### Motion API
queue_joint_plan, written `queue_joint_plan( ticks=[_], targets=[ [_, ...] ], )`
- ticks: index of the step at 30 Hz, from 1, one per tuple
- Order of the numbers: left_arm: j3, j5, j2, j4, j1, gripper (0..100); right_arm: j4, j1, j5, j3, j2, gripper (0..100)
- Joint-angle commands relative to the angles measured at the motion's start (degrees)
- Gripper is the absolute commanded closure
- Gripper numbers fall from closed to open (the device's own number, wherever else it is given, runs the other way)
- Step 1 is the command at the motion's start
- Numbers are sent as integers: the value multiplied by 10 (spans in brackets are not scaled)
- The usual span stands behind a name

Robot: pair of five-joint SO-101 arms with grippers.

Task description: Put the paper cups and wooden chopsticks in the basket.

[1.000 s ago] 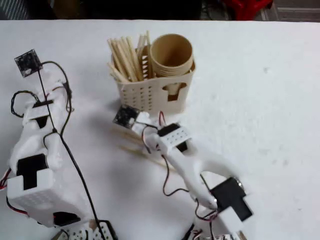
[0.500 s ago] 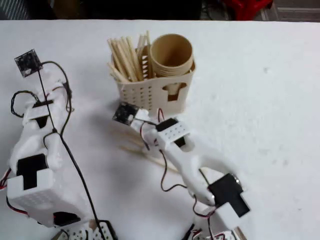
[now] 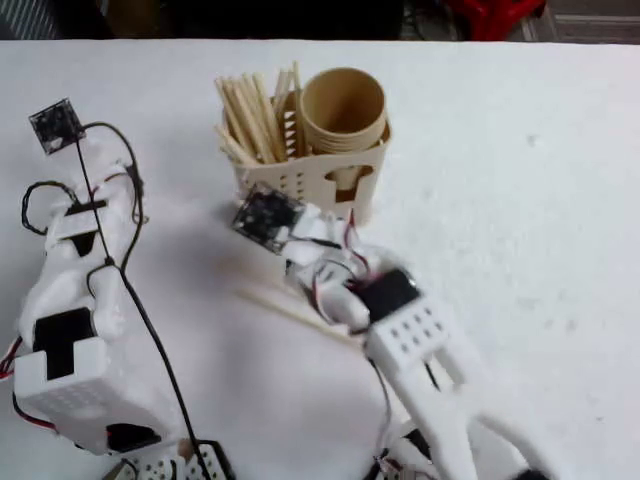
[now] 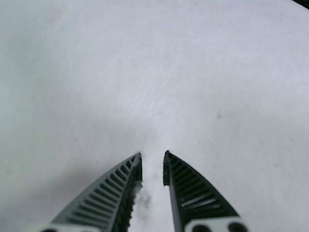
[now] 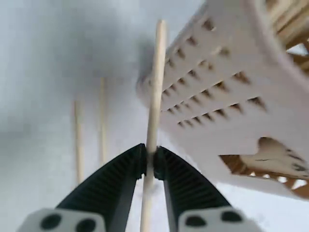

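The right jaws clamp 1 wooden chopstick (image 5: 155, 96) just beside the perforated wall of the basket (image 5: 217, 145); 2 more chopsticks (image 5: 77, 135) lie on the white counter (image 3: 520, 180) near it; stacked paper cups (image 3: 343, 108) and a chopstick bundle (image 3: 250, 115) stand inside the basket; the left jaws hang narrowly parted over the counter, well apart.

white table (image 3: 560, 150), red object (image 3: 495, 15) beyond it
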Motion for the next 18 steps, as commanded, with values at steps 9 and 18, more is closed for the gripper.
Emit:
queue_joint_plan(
  ticks=[9,18],
  targets=[
    [-22,-5,-5,3,3,909,-150,-3,-169,-216,-79,981],
    [-22,-5,-5,3,3,909,-272,-14,-193,-484,158,981]
  ],
)
